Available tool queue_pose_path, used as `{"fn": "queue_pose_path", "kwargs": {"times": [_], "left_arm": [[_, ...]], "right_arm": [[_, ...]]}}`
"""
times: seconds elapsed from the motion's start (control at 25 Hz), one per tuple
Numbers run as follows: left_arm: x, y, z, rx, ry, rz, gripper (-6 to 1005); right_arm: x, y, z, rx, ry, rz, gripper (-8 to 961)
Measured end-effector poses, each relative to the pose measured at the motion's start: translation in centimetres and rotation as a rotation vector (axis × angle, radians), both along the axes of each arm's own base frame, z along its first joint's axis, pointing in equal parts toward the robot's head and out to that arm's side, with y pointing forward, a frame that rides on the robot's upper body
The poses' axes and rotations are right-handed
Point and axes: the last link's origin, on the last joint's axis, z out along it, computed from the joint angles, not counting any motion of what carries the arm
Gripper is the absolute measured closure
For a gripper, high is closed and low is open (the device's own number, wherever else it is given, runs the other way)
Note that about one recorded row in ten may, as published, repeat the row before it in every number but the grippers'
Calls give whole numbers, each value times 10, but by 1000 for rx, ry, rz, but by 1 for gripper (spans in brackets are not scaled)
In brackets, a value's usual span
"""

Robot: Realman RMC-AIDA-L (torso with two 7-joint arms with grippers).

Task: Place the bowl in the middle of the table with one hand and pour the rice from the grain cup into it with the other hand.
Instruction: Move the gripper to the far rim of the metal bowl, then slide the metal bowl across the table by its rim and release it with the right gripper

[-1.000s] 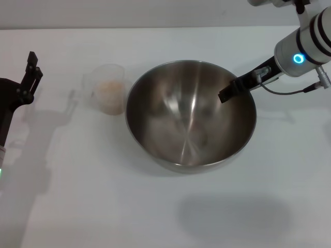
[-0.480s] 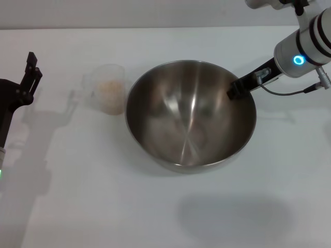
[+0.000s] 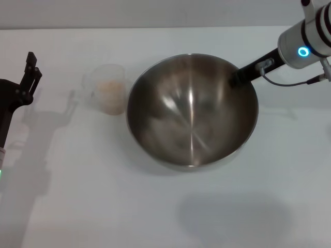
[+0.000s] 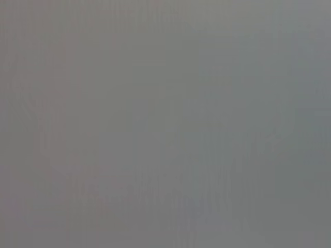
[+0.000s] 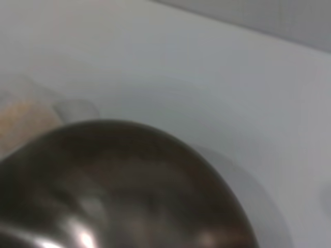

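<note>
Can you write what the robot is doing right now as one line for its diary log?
right gripper: at bowl far rim | bowl: tilted on table | grain cup: upright, rice inside | left gripper: idle, table's left

Bowl (image 3: 191, 111) shiny steel-grey; grain cup (image 3: 108, 88) clear; rice (image 3: 110, 92) pale pinkish; table (image 3: 103, 206) white.

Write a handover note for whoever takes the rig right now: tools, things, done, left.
Right tool: at the bowl's far right rim, which looks tipped up on that side; it grips the rim.
Left tool: parked at the table's left edge, clear of everything.
Bowl: about mid-table, nothing in it.
Cup: upright just left of the bowl, rice inside, untouched.
Done: bowl gripped by the rim and tipped up slightly.
Left: settle the bowl flat and let go, take the cup with the left tool, pour the rice into the bowl.
</note>
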Motion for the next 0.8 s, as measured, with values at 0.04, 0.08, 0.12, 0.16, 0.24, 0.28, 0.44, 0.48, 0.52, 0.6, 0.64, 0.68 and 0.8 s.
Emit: {"fn": "queue_pose_path", "kwargs": {"times": [0.04, 0.08, 0.12, 0.16, 0.24, 0.28, 0.44, 0.48, 0.52, 0.6, 0.64, 0.68, 0.8], "left_arm": [[0, 0, 0, 0, 0, 0, 238], [0, 0, 0, 1, -1, -1, 239], [0, 0, 0, 1, -1, -1, 239], [0, 0, 0, 1, -1, -1, 239], [0, 0, 0, 2, -1, -2, 240], [1, 0, 0, 2, -2, -3, 240], [1, 0, 0, 2, -3, -3, 242], [1, 0, 0, 2, -3, -3, 242], [1, 0, 0, 2, -3, -3, 243], [1, 0, 0, 2, -3, -4, 243], [1, 0, 0, 2, -3, -4, 244], [1, 0, 0, 2, -2, -5, 244], [1, 0, 0, 2, -2, -5, 245]], "right_arm": [[-3, -1, 1, 1, 7, 11, 932], [-7, -2, 2, 0, 20, 25, 932], [-10, -3, 3, -2, 30, 35, 931], [-12, -4, 3, -6, 38, 42, 931], [-14, -5, 4, -13, 41, 52, 930], [-15, -5, 3, -16, 43, 53, 930], [-18, -8, -1, -40, 58, 63, 925], [-18, -9, -2, -45, 60, 67, 925], [-18, -9, -3, -48, 60, 69, 925], [-17, -10, -6, -53, 57, 73, 925], [-17, -10, -8, -56, 55, 73, 925], [-16, -10, -9, -59, 54, 71, 925], [-14, -10, -13, -70, 52, 58, 926]]}}
